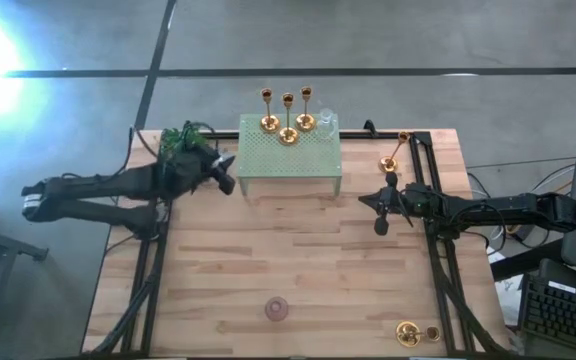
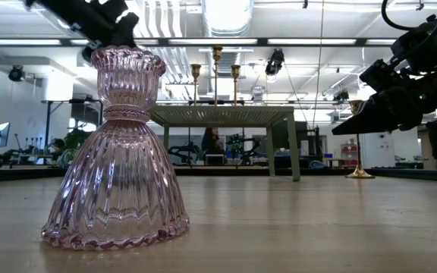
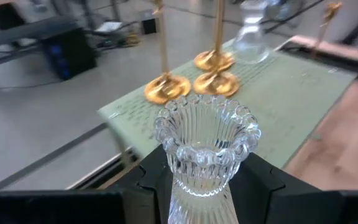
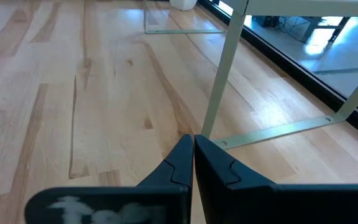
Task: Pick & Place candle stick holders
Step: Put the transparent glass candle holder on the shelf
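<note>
green plant point(image 1: 181, 138) — back-left table corner | pale green perforated stand point(image 1: 290, 160) — back centre | wooden table point(image 1: 298, 270)

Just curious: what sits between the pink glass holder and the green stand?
Nothing: bare table between holder and stand, in the high view.

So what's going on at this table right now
The left end effector holds a clear ribbed glass candle holder beside the pale green perforated stand, which already carries three gold candlesticks and another clear glass holder. The right end effector is shut and empty over the wooden table. Two more gold candlesticks stand at the table's right edge, and a pink ribbed glass holder waits near the front.
</note>
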Controlling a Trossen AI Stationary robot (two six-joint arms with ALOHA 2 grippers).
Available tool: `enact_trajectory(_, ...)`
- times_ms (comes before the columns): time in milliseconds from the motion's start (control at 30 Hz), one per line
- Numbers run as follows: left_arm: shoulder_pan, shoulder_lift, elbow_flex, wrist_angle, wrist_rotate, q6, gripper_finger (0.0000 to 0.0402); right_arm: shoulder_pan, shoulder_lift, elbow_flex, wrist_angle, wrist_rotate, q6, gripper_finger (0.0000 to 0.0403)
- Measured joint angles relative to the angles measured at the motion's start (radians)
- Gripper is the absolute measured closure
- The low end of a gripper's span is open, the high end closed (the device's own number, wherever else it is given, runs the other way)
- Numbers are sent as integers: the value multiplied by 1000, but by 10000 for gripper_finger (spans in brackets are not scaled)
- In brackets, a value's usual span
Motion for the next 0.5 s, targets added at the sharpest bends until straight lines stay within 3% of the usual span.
enact_trajectory(267,271,104,8,174,364,88,277,0,0,0,0,0,0,394)
enact_trajectory(500,365,271,61,295,474,194,277,0,0,0,0,0,0,394)
